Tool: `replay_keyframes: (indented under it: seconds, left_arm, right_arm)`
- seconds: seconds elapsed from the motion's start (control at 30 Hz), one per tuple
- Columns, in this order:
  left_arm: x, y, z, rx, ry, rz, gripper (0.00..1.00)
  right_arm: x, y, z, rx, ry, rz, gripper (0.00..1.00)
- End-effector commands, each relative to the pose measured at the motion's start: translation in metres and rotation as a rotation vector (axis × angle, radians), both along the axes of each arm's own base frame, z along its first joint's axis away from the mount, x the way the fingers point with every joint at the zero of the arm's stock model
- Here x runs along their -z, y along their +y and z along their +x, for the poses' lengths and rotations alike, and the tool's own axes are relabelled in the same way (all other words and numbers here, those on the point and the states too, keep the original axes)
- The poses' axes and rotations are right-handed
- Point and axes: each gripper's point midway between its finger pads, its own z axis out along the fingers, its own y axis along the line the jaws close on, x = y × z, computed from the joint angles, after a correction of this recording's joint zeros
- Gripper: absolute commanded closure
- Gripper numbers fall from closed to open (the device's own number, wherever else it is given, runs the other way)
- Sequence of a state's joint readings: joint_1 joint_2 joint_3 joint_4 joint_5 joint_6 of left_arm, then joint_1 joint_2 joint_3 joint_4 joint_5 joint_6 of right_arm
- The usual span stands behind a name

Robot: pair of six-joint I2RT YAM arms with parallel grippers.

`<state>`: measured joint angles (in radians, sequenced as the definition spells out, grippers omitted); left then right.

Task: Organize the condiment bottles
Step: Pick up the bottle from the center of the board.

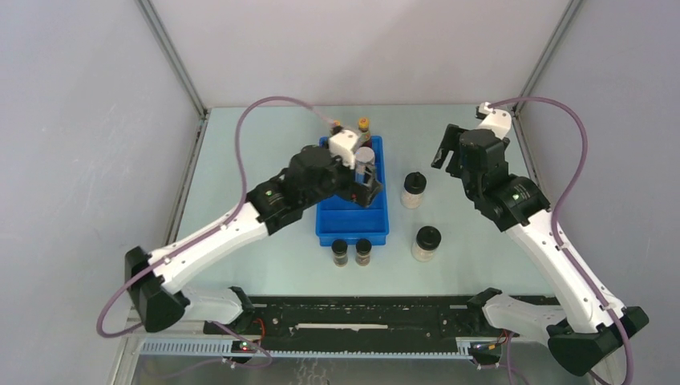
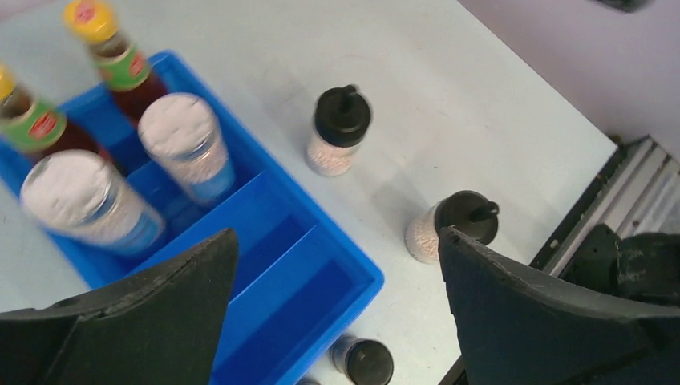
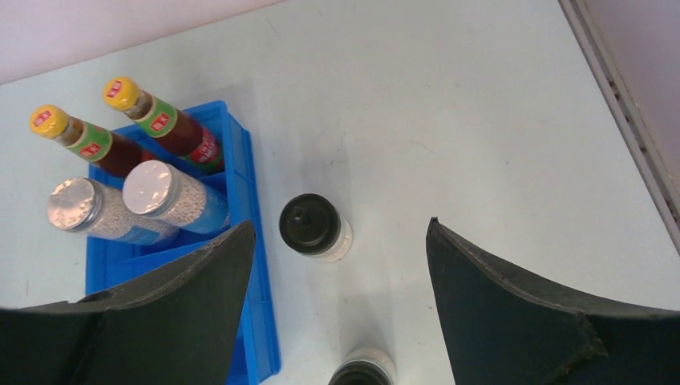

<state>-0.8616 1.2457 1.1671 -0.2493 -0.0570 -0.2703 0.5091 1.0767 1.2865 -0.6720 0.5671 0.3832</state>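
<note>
Two red sauce bottles [image 1: 363, 124] with yellow caps stand at the back of the blue tray [image 1: 353, 237]. A grey-lidded jar [image 1: 365, 156] stands in front of them; the left wrist view shows two such jars [image 2: 186, 144] side by side in the tray. My left gripper [image 1: 365, 183] hovers open over the tray's middle, nothing between its fingers [image 2: 335, 241]. Two pale black-lidded jars [image 1: 414, 190] [image 1: 426, 242] stand on the table right of the tray. Two tiny dark jars [image 1: 340, 252] [image 1: 363, 252] stand at its near end. My right gripper [image 1: 446, 152] hangs open above the table, the farther pale jar [image 3: 314, 226] below it.
The tray's near compartments [image 2: 321, 265] hold nothing. Grey enclosure walls close in the table on the left, back and right. A black rail [image 1: 361, 317] runs along the near edge between the arm bases.
</note>
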Motion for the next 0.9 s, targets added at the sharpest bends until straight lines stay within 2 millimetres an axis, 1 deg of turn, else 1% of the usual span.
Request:
replay_keyframes:
  seconds: [0.0,0.03,0.17,0.27,0.33,0.53,0.57,0.7,0.87]
  left_arm:
    - [-0.018,-0.033,-0.011,0.175,-0.159,0.196,0.01]
    - [-0.008,-0.041,-0.011,0.203,-0.175,0.261,0.01]
    - [0.008,-0.063,-0.008,0.272,-0.24,0.417,0.01]
    - [0.022,-0.076,-0.004,0.311,-0.288,0.498,0.03]
    - [0.027,-0.083,-0.002,0.342,-0.313,0.522,0.03]
    - [0.037,-0.107,0.009,0.403,-0.361,0.524,0.03]
    - [0.033,-0.112,0.011,0.41,-0.366,0.505,0.03]
    - [0.032,-0.129,0.017,0.477,-0.354,0.451,0.02]
    - [0.024,-0.142,0.029,0.534,-0.349,0.36,0.01]
  right_arm:
    - [0.001,-0.016,-0.006,0.063,-0.012,0.036,0.13]
    - [0.0,-0.019,-0.007,0.071,-0.018,0.038,0.13]
    - [-0.006,-0.035,-0.01,0.117,-0.044,0.059,0.13]
    - [-0.01,-0.044,-0.01,0.142,-0.066,0.083,0.13]
    - [-0.012,-0.049,-0.009,0.154,-0.074,0.095,0.13]
    - [-0.017,-0.075,-0.004,0.235,-0.102,0.13,0.13]
    - [-0.018,-0.08,-0.004,0.249,-0.107,0.139,0.13]
    - [-0.021,-0.097,-0.002,0.294,-0.126,0.175,0.13]
    - [-0.023,-0.112,0.0,0.334,-0.165,0.211,0.13]
